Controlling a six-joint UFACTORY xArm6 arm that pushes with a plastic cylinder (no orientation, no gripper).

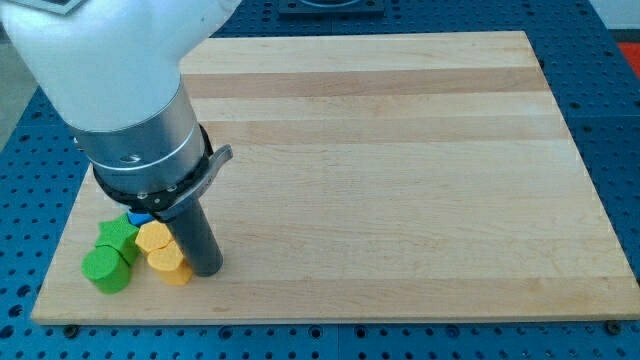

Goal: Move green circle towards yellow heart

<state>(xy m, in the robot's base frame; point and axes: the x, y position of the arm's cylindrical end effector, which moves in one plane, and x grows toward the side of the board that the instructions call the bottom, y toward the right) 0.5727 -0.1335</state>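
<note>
The green circle lies near the board's bottom left corner. A green star-like block touches it just above. The yellow heart sits to the right of the green circle, with a small gap between them. A yellow hexagon-like block touches the heart from above. My tip rests on the board right beside the yellow heart's right side, on the far side from the green circle.
A blue block peeks out under the arm's flange, above the green and yellow blocks. The wooden board's bottom and left edges are close to the cluster. The arm's body hides the board's top left.
</note>
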